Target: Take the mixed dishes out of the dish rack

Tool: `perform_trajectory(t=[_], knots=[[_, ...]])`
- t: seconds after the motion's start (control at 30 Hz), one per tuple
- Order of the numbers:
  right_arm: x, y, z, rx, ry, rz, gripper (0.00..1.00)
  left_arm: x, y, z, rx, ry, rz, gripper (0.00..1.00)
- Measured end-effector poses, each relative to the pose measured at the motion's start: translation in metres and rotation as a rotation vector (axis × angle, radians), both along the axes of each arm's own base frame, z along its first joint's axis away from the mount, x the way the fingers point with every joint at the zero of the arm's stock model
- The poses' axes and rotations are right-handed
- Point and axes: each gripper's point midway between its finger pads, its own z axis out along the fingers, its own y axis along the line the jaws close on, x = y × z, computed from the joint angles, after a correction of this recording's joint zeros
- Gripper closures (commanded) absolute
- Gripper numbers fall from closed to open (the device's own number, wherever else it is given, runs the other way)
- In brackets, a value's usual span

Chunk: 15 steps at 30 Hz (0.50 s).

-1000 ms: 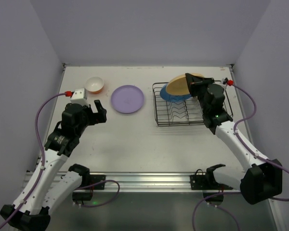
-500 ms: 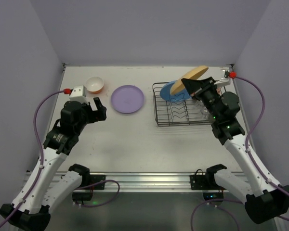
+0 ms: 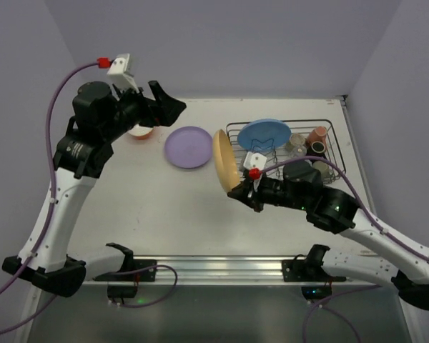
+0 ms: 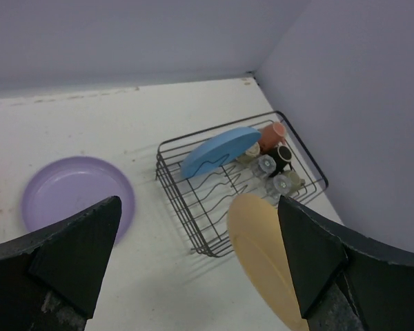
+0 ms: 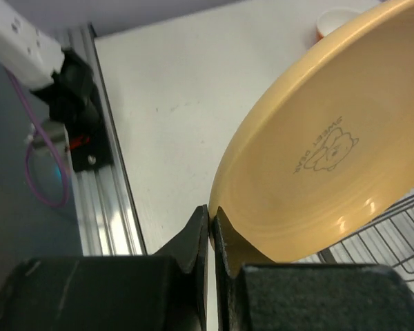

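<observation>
My right gripper [image 3: 237, 191] is shut on the rim of the tan plate [image 3: 225, 160] and holds it on edge above the table, left of the dish rack [image 3: 311, 122]. The wrist view shows its jaws [image 5: 212, 221] pinching the plate [image 5: 331, 158]. In the rack lie a blue plate [image 3: 262, 133], a pink mug [image 3: 317, 133], a clear glass [image 3: 298, 141] and a dark mug [image 4: 284, 153]. The lilac plate [image 3: 189, 146] lies on the table. The orange bowl [image 3: 139, 132] is partly hidden behind my left arm. My left gripper [image 3: 168, 103] is open and empty, raised high over the table's back left.
The aluminium rail [image 3: 214, 268] runs along the near table edge, with cables and the arm bases on it. Walls close in the back and both sides. My right arm stretches across the front of the rack [image 4: 228, 186].
My right arm swung the tan plate from above the rack down and left, out in front of it. My left arm rose and moved toward the back.
</observation>
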Motion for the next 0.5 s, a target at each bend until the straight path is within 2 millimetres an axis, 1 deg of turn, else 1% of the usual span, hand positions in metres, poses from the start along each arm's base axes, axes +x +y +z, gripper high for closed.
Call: perform_trajectory(t=[0.03, 0.07, 0.13, 0.2, 0.3, 0.37, 0.43, 0.5], knots=[[-0.006, 0.004, -0.009, -0.059, -0.01, 0.025, 1.0, 0.004, -0.01, 0.0, 0.001, 0.008, -0.034, 0.0], [-0.008, 0.008, -0.017, -0.118, -0.025, 0.03, 1.0, 0.005, -0.019, -0.005, 0.01, 0.026, -0.067, 0.0], [-0.008, 0.014, -0.03, -0.223, -0.05, 0.026, 1.0, 0.004, -0.032, -0.025, 0.035, 0.088, -0.12, 0.0], [-0.011, 0.023, -0.045, -0.344, -0.081, 0.034, 1.0, -0.001, -0.042, -0.05, 0.064, 0.159, -0.171, 0.0], [-0.016, 0.031, -0.068, -0.501, -0.131, 0.057, 1.0, -0.011, -0.047, -0.093, 0.107, 0.267, -0.223, 0.0], [-0.021, 0.033, -0.083, -0.596, -0.159, 0.074, 1.0, -0.017, -0.048, -0.116, 0.132, 0.328, -0.243, 0.0], [-0.022, 0.034, -0.093, -0.679, -0.177, 0.082, 1.0, -0.024, -0.049, -0.132, 0.152, 0.37, -0.261, 0.01], [-0.021, 0.036, -0.099, -0.73, -0.187, 0.08, 1.0, -0.027, -0.05, -0.14, 0.166, 0.389, -0.27, 0.04]])
